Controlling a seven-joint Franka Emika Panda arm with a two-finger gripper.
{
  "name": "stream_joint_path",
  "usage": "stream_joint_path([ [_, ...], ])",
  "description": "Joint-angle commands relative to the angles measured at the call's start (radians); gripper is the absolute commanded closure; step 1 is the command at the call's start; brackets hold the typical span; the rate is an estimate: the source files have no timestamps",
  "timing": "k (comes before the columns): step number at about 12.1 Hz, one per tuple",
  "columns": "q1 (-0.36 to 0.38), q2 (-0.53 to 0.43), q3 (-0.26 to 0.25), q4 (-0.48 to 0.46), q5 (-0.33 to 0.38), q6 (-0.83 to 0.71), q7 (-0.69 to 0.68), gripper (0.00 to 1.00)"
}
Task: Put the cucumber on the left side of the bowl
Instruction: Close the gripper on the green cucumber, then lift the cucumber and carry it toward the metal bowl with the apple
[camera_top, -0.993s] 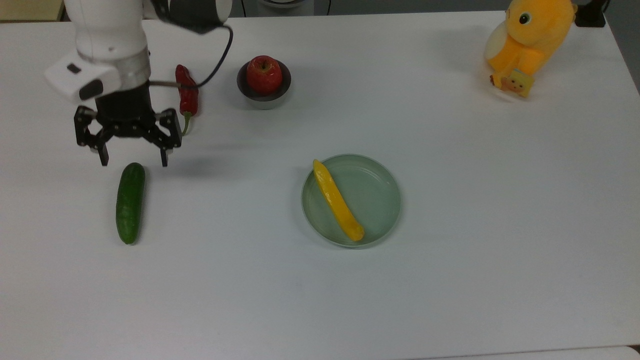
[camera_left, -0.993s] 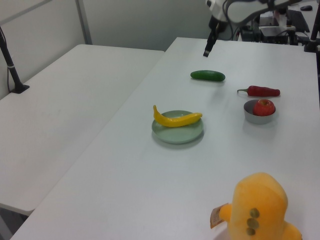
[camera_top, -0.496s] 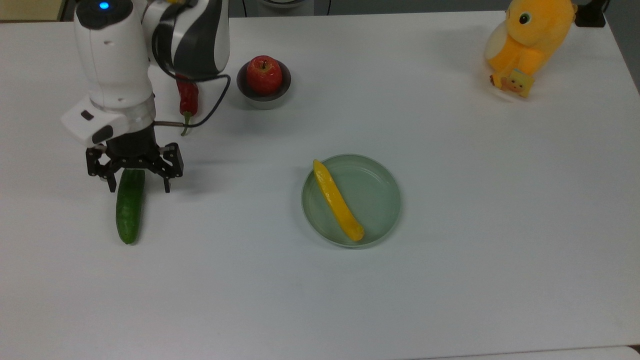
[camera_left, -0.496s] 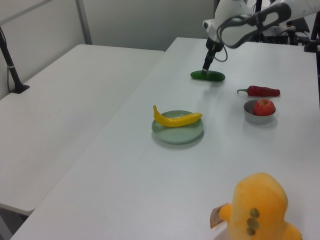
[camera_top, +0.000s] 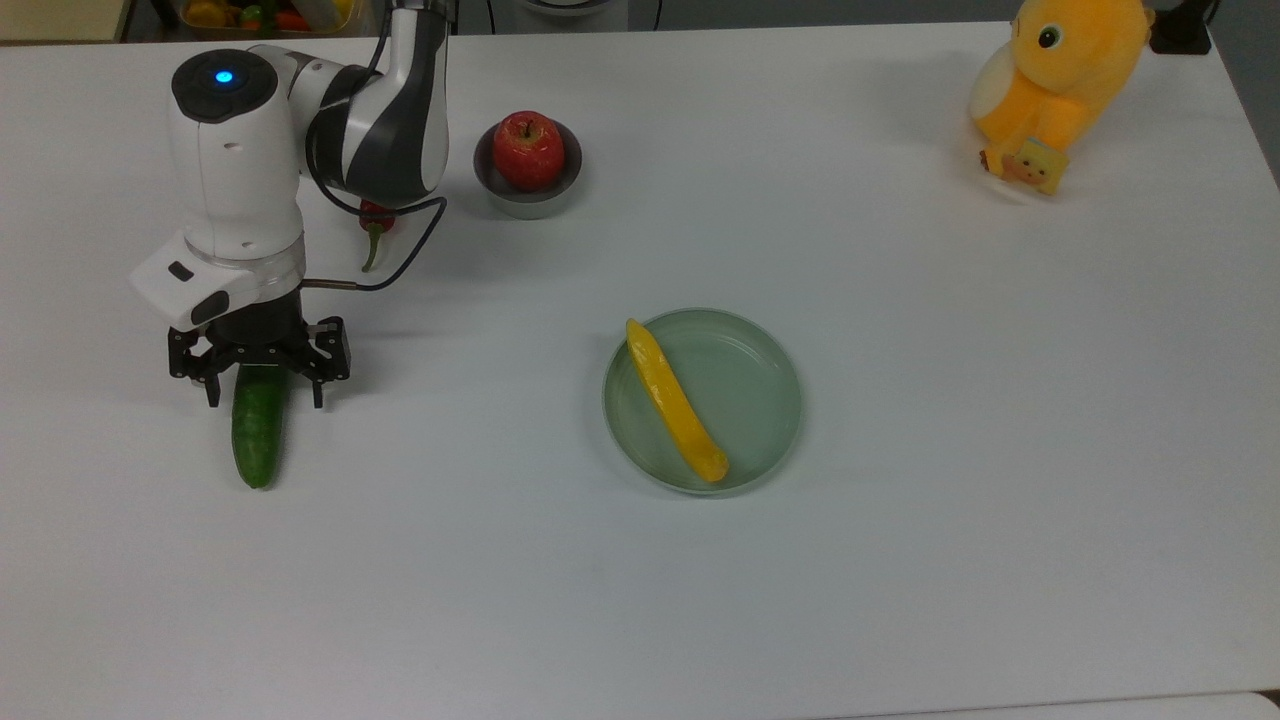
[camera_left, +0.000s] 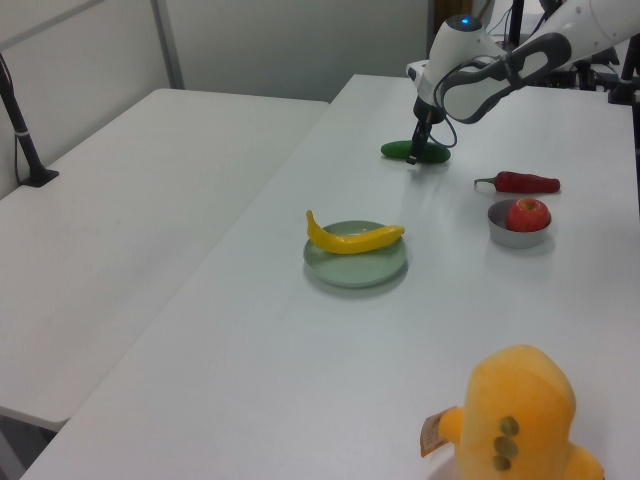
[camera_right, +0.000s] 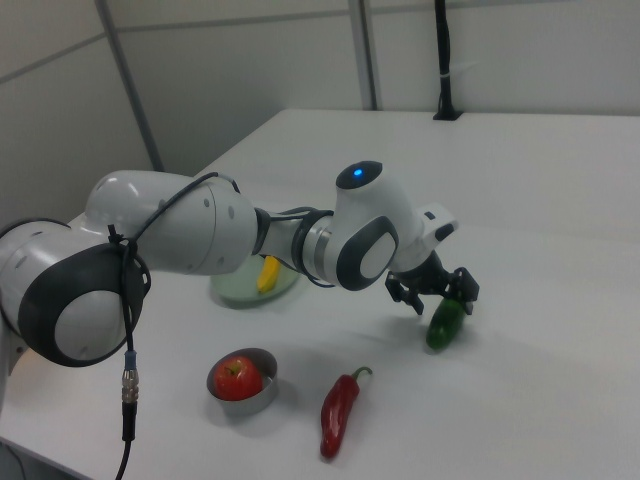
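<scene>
Green cucumber (camera_top: 256, 440) flat on table (camera_top: 900, 560), top view's left; gripper (camera_top: 261, 396) straddles its upper end, fingers spread, not clamped. Left view: cucumber (camera_left: 432, 154) beyond chilli (camera_left: 522, 183). Right view: grey bowl (camera_right: 256, 392) holds apple (camera_right: 238, 377).

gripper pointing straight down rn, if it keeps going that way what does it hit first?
Most likely the cucumber: the gripper is open with a finger on either side of its upper end in the top view. Depth is unclear, so the fingertips may reach the table alongside it.
</scene>
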Motion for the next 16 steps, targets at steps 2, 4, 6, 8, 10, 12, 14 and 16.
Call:
stream_joint_path([
  [2,0.000,0.014,-0.004,0.014,-0.026,0.015,-0.012,0.44],
  [4,0.000,0.013,-0.004,0.014,-0.042,0.015,-0.012,0.82],
  [6,-0.002,0.004,-0.004,0.014,-0.040,0.014,-0.012,0.91],
  [8,-0.002,-0.037,-0.004,0.005,-0.037,0.000,-0.006,0.93],
  [10,-0.002,-0.114,-0.004,-0.006,-0.023,-0.027,-0.002,0.93],
  [12,0.007,-0.201,-0.001,-0.009,-0.016,-0.137,-0.002,0.93],
  [14,0.033,-0.299,0.005,-0.015,0.016,-0.268,-0.002,0.93],
  [16,0.075,-0.398,0.005,-0.017,0.027,-0.453,-0.005,0.93],
])
